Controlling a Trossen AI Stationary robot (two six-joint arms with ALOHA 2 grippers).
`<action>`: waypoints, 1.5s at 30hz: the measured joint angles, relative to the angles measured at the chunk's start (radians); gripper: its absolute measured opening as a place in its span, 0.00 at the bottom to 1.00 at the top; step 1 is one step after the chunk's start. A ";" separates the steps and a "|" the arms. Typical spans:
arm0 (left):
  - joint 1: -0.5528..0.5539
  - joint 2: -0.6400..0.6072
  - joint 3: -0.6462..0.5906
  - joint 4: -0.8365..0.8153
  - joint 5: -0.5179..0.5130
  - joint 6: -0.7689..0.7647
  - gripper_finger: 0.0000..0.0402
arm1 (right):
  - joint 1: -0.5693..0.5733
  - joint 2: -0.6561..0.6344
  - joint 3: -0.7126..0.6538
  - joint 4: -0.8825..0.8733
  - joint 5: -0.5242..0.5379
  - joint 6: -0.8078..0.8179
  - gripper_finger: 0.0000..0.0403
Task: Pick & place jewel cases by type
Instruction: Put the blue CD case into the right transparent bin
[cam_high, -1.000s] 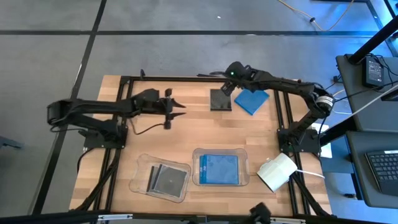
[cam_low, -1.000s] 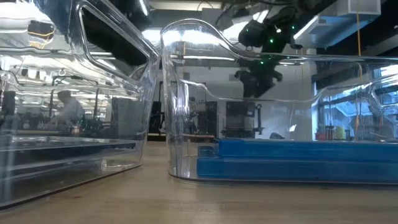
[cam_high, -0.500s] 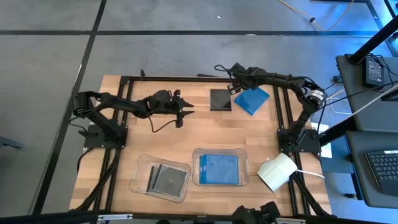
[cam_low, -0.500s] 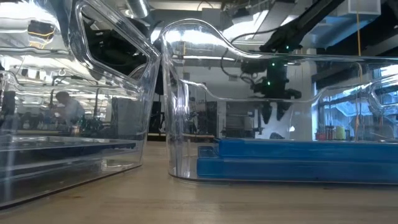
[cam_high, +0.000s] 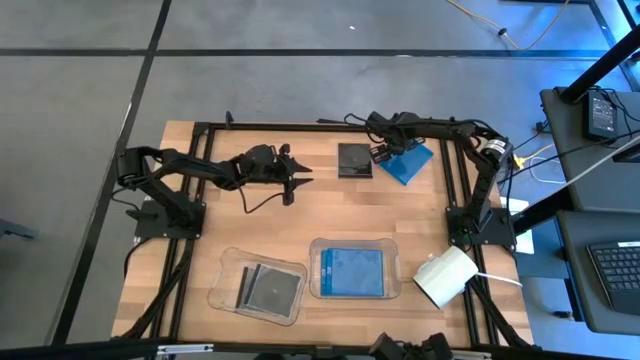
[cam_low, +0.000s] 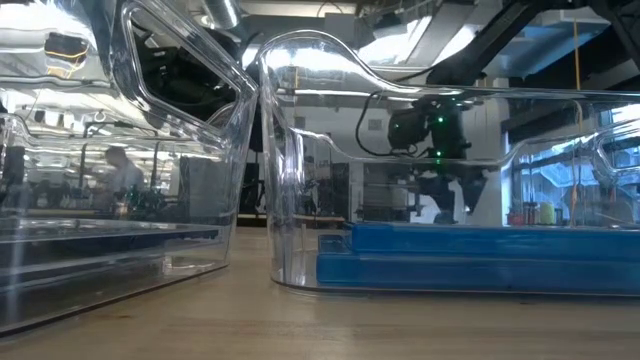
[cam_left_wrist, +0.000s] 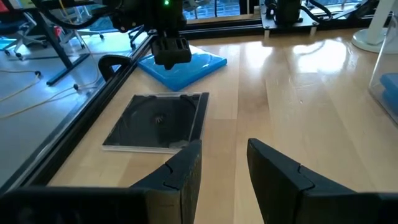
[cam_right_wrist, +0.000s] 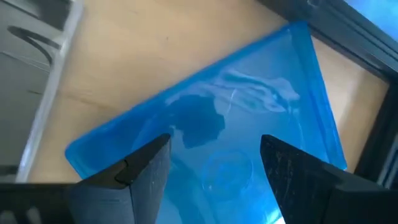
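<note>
Clear tray (cam_high: 228, 268) near front edge of counter (cam_high: 300, 225) holds dark cases (cam_high: 266, 289). Next tray (cam_high: 318, 247) holds blue cases (cam_high: 351, 272). White lamp-like thing (cam_high: 444, 276) beside it. At far edge, black case (cam_high: 354, 160) lies flat beside blue case (cam_high: 406, 161). Right gripper (cam_high: 383, 152) just over blue case, jaws part open, empty. Left gripper (cam_high: 302, 176) near black case, jaws part open, empty.

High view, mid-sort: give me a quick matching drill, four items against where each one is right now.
Items:
1. loose blue jewel case
2. loose black jewel case
3. left gripper
4. right gripper

Places:
A. open, over the loose blue case's edge
B. far side of the table, beside the right frame rail
C. left of the black case, holding nothing
D. flat on the wood between the two grippers

Pairs: 1-B, 2-D, 3-C, 4-A
</note>
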 joint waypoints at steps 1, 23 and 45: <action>0.000 0.000 0.000 -0.002 0.000 0.000 0.31 | 0.000 0.000 0.000 -0.007 0.001 0.004 0.62; 0.000 -0.001 0.000 -0.072 -0.003 0.000 0.29 | 0.283 -0.005 -0.124 0.053 -0.054 0.022 0.62; 0.000 -0.001 0.000 -0.155 -0.009 0.049 0.29 | 0.549 0.011 -0.120 0.514 -0.351 -0.173 0.62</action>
